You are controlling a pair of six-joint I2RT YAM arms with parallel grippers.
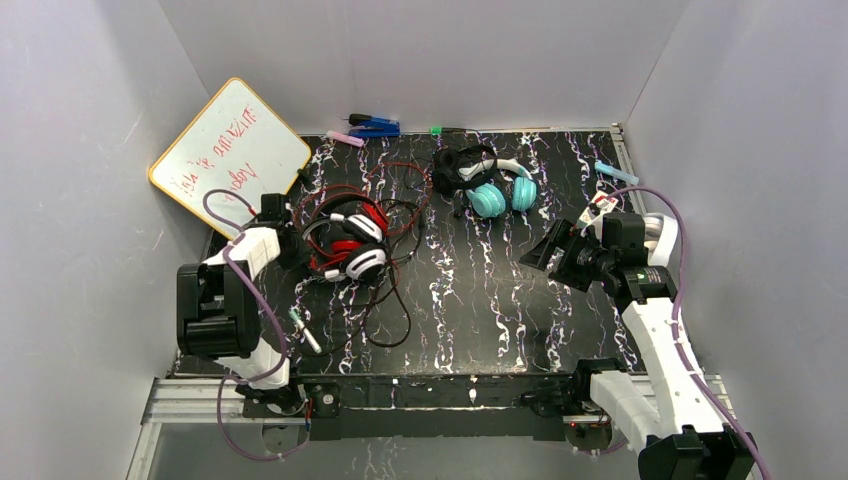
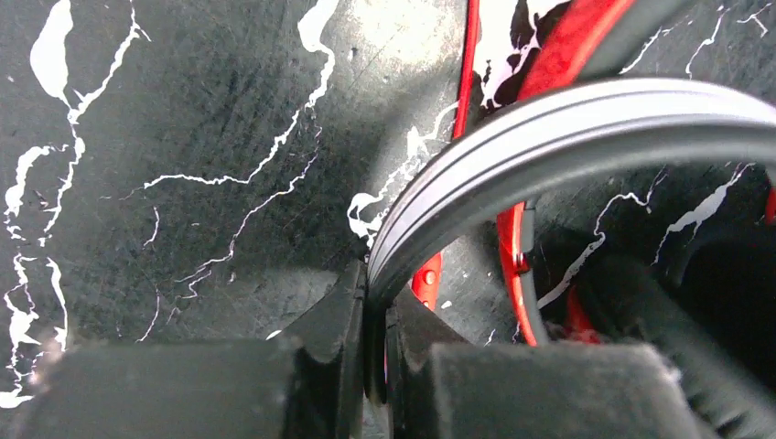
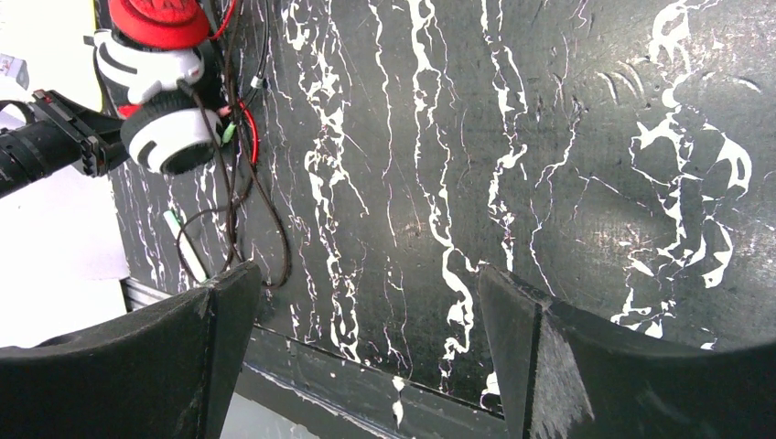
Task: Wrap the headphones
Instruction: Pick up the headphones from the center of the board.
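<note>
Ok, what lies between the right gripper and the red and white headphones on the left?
Mostly bare marbled table, in the top view; loose cords loop beside the headphone pile. Nothing else lies before the right gripper.

Whiteboard leans far left; blue item beside pink marker.

In the left wrist view the grey ribbed headband ran off the right edge, its lower end hidden between the left arm's blurred black fingers. The red writing on the white dry-erase board was too small to read. The red-cushioned ear cup was cut by the right wrist view's top edge.
</note>
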